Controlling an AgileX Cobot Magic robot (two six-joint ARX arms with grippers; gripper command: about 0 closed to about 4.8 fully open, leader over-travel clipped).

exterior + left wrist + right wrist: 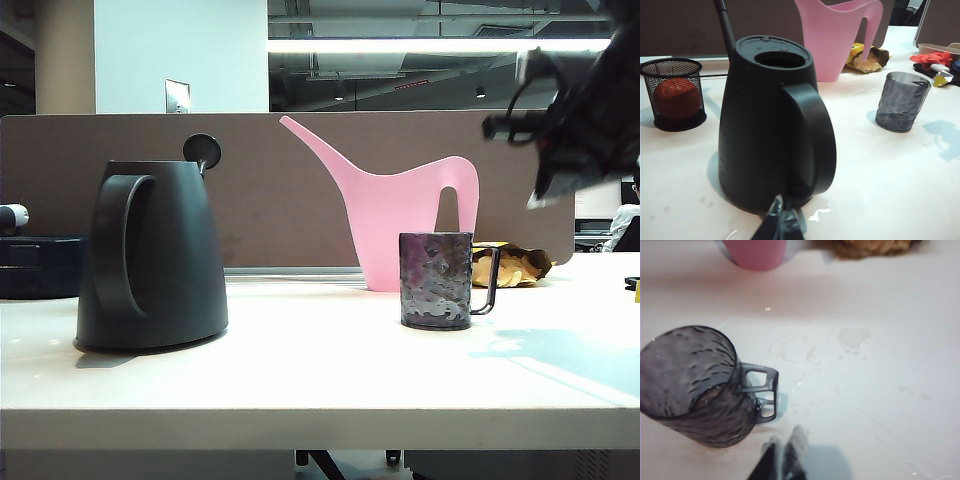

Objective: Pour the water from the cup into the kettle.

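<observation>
- Smooth white tabletop (300, 370) — glossy, with a pale bluish shadow towards its right side.
- Grey-brown fabric partition panel (260, 190) standing along the table's far edge.
- Pale blue-white wall (180, 50) behind the panel, bearing a small framed plate (177, 96).
- Long fluorescent ceiling strip (430, 45) — lit, under dark exposed ceiling.

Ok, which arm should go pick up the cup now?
Probably the right. Its gripper hangs shut and empty just off the cup's handle, while the left gripper sits by the kettle, with the cup farther off.
</observation>
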